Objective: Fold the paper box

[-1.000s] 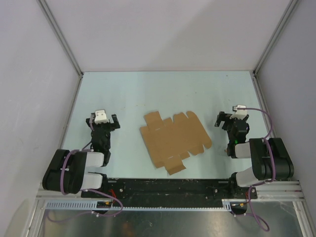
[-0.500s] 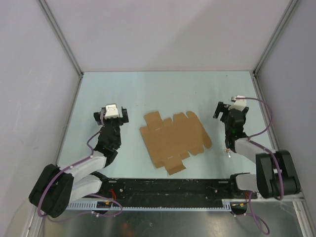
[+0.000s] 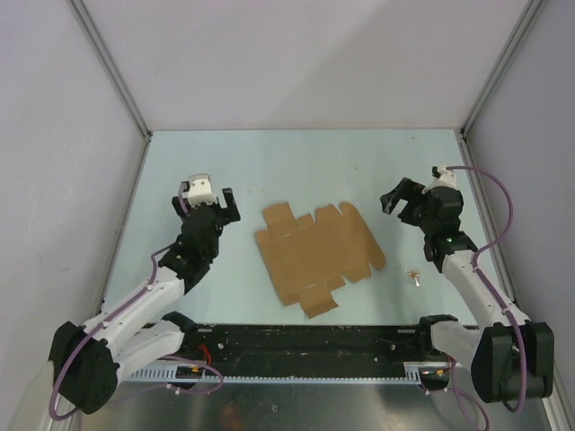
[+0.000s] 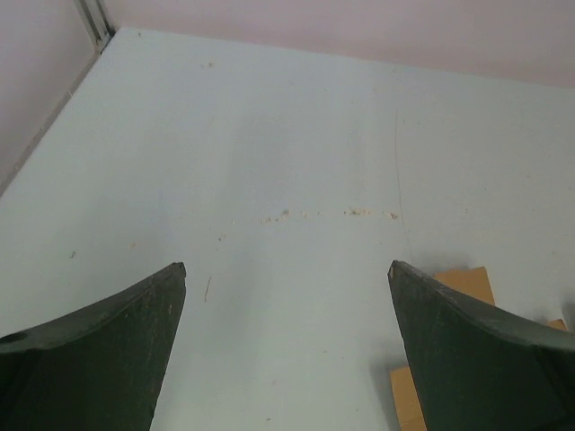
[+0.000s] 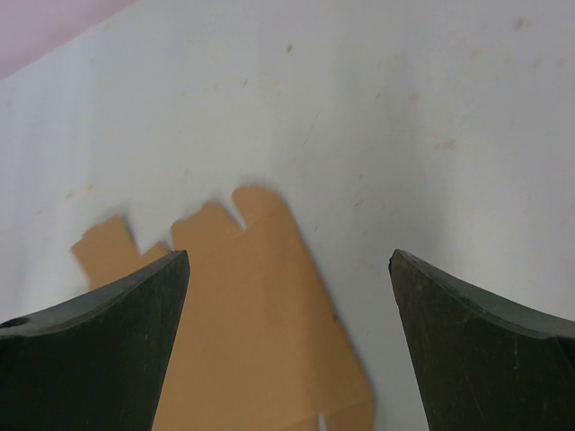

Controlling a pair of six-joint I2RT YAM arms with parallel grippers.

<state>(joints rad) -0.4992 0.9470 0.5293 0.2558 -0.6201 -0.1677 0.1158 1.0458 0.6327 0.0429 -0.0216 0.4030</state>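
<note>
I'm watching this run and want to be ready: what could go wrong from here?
The cardboard sheet lies flat on the table, so the open left pincer and right pincer may push it sliding rather than lift a flap. A small item beside the right arm might get swept.

paper box: 1 | left gripper + right gripper: 2 | small loose piece: 1

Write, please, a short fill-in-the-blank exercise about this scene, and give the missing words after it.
1. The paper box, not yet folded, lies ___ on the table.
2. The left gripper and the right gripper both stand ___.
3. The box lies ___ the two grippers, touching neither.
Missing words: flat; open; between.
</note>
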